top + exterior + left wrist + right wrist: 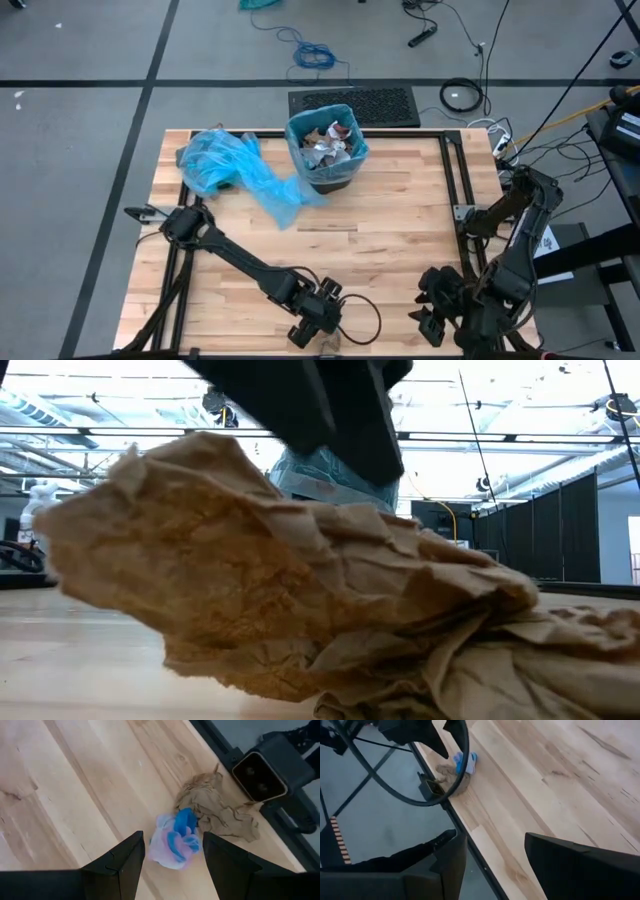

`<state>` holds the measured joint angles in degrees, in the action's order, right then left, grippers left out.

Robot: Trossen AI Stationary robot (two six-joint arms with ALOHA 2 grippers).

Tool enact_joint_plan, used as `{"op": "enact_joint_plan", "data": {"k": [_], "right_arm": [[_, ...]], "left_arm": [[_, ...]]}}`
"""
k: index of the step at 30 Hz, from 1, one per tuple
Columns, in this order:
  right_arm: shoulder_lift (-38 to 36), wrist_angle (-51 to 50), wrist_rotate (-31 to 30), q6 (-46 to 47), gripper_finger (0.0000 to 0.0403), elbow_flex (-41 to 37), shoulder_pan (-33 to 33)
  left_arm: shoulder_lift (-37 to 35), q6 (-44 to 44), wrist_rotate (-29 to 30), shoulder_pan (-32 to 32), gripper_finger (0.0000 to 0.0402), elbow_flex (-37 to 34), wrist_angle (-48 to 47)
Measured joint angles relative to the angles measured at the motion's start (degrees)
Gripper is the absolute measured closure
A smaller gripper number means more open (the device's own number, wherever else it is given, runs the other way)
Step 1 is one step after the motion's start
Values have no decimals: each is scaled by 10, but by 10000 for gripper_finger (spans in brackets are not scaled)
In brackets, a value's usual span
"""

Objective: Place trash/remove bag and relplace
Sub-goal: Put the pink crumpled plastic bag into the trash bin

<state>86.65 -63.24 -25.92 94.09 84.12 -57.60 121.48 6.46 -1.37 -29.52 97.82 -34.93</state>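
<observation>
A: Is any brand, label or writing being shown anywhere?

B: No lettering that can be read is being shown on the bin [327, 150], on the loose blue bag [232, 166] or on the table [400, 240].

A: How is the left arm being held?

B: It is being stretched low across the table from its base at the left edge toward the near edge. The left gripper [172, 862] is being held partly open some way above the wood, its two dark fingers [122, 865] standing apart. A blue, pink and white wad [176, 840] is lying on the table below the fingertips, and it is not being touched. A crumpled brown paper [215, 810] is lying just beside that wad, against the table's near rim and the small camera [260, 772] there.

A: And the right arm?

B: It is being kept folded at the near right corner. The right gripper [495, 865] is being held partly open over the table's edge, with nothing between its fingers.

A: Where is the rest of the trash being kept?

B: White and brown scraps [330, 135] are being held in the blue-lined bin at the far middle of the table, and the loose blue bag is lying beside it, to the left.
</observation>
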Motion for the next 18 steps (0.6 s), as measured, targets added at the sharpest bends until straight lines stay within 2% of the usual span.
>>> {"op": "enact_joint_plan", "data": {"k": [11, 15, 18], "right_arm": [[22, 1, 4, 0, 211, 0, -6], [22, 0, 4, 0, 211, 0, -6], [22, 1, 4, 0, 211, 0, -6]], "left_arm": [[29, -1, -21, 8, 207, -1, 9], [44, -2, -34, 9, 241, 0, 12], [49, -2, -36, 9, 282, 0, 14]]}}
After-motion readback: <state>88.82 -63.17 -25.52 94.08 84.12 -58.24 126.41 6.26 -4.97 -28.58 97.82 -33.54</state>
